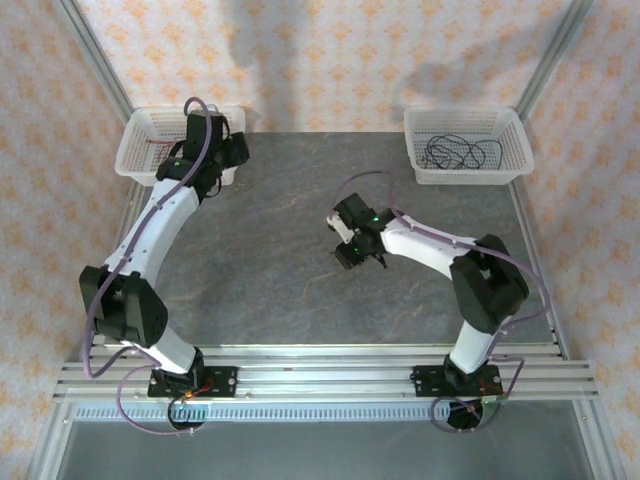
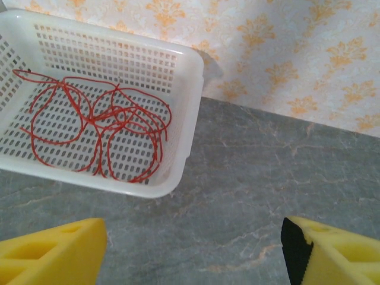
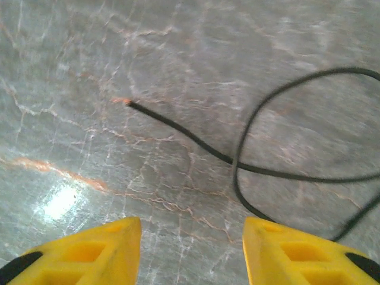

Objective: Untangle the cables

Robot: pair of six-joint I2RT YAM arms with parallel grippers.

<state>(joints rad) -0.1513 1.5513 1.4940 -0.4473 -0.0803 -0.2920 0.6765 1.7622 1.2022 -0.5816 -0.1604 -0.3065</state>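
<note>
The grey table [image 1: 280, 290] bears a left basket [image 1: 135, 172], a right basket [image 1: 470, 176] and, seemingly, a black cable [image 3: 178, 132].

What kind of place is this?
Most likely a robot lab test bench: two robot arms bolted to a metal rail, a framed booth with papered walls, and white baskets holding thin red cables and black cables.

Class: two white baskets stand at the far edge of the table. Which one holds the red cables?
The far-left basket holds the red cables. The far-right basket holds black cables instead.
</note>
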